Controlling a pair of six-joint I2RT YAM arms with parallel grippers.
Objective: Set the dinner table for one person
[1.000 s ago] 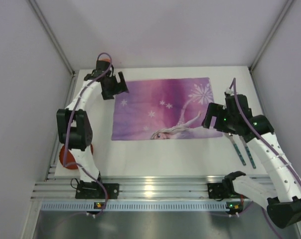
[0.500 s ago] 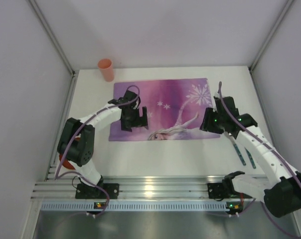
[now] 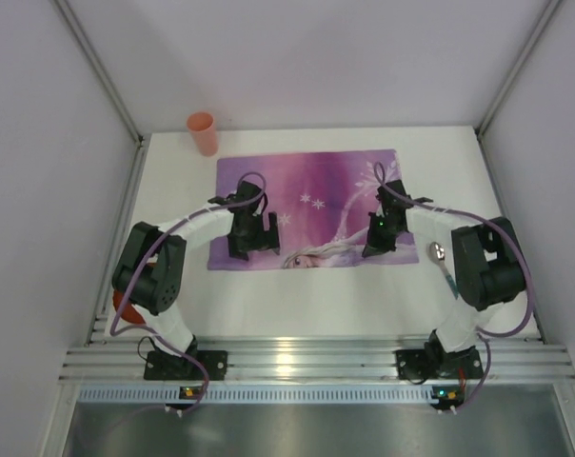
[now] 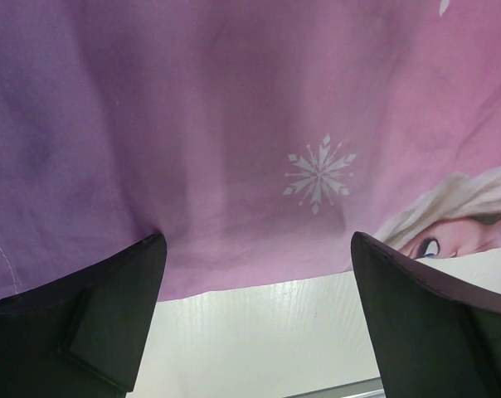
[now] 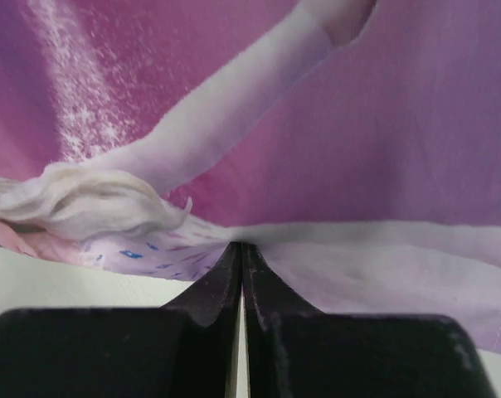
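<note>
Left gripper (image 4: pixel 257 240) hovers, fingers spread wide, over the 7 o'clock edge of the placemat (image 3: pixel 307 190), likely poised to steady it. That mat lies mid-way on the white dinner table (image 3: pixel 316 297), marking the single setting. Right gripper (image 5: pixel 240 246), fingers pressed together at the 5 o'clock hem, seems to nip a fold to tug it square; a spoon (image 3: pixel 439 253) waits at the mat's 4 o'clock.
</note>
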